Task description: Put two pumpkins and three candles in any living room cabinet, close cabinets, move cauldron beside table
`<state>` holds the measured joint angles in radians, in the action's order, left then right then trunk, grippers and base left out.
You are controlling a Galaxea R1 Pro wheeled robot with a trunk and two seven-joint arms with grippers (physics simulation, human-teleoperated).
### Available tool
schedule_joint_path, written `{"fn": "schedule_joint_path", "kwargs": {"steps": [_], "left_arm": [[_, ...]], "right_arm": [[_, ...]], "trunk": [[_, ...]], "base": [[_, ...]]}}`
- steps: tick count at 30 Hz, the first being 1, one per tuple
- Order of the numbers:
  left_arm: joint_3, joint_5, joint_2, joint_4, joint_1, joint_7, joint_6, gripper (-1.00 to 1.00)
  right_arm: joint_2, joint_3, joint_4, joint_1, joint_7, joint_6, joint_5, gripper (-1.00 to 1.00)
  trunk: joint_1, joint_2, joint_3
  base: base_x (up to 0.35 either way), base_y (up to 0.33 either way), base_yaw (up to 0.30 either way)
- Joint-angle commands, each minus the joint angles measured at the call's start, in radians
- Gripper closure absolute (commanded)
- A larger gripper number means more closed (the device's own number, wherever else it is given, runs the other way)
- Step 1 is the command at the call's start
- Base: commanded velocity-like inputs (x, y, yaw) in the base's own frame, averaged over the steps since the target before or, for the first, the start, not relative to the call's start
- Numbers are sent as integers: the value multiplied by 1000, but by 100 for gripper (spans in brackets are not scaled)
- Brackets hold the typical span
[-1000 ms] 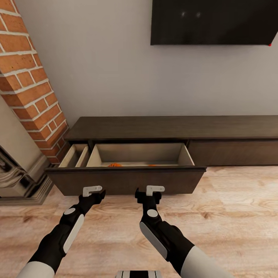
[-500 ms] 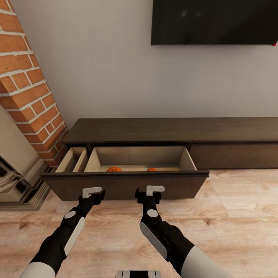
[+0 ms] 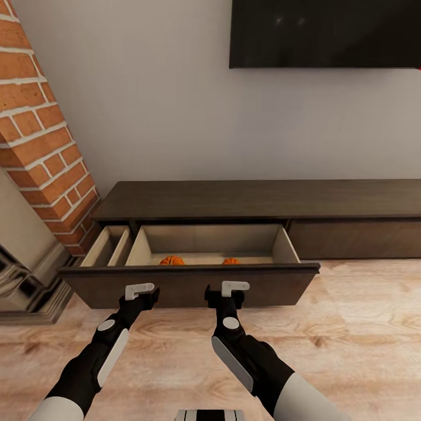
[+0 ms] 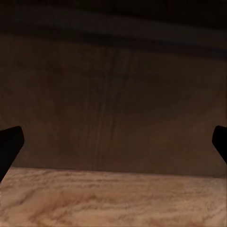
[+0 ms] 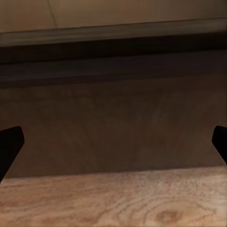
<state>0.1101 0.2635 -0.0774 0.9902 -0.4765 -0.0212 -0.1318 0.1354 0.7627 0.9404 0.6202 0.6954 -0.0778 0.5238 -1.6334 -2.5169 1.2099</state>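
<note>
1. Both end effectors hang low in front of the cabinet (image 3: 257, 199), side by side over the wooden floor (image 3: 351, 327); the left end effector (image 3: 140, 290) and the right end effector (image 3: 234, 287) each have their fingers spread wide, with nothing between them.
2. Fingertips of the left one (image 4: 9, 146) show at the two edges of the left wrist view, far apart; the right wrist view shows the same wide spread (image 5: 9, 144).
3. Just beyond both end effectors stands the dark front panel of the pulled-out drawer (image 3: 193, 283) — whether either one touches it I cannot tell.
4. Inside that open drawer lie the two pumpkins, only their tops showing above the front panel: the left pumpkin (image 3: 171, 261) is past the gap between the two arms, nearer the left end effector, and the right pumpkin (image 3: 231, 261) sits almost straight ahead of the right end effector.
5. Pumpkins and end effectors are on opposite sides of the drawer front, well apart from each other.
6. A narrower compartment (image 3: 108, 248) stands open at the cabinet's left end, beside the brick column (image 3: 41, 146).
7. Above the cabinet, a dark screen (image 3: 324, 32) hangs on the grey wall — the cabinet's top is bare.
</note>
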Motion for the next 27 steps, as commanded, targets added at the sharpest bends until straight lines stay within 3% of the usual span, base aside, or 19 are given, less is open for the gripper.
{"fn": "schedule_joint_path", "kwargs": {"steps": [1,27], "left_arm": [[2,10,-1,1,0,-2,-5,-100],[0,10,-2,2,-1,-3,-5,-100]], "right_arm": [[0,3,1,1,7,-6,2,-100],[0,3,2,1,7,-5,1,-100]], "trunk": [[0,0,1],[0,0,1]], "base": [[36,0,0],[94,0,0]]}}
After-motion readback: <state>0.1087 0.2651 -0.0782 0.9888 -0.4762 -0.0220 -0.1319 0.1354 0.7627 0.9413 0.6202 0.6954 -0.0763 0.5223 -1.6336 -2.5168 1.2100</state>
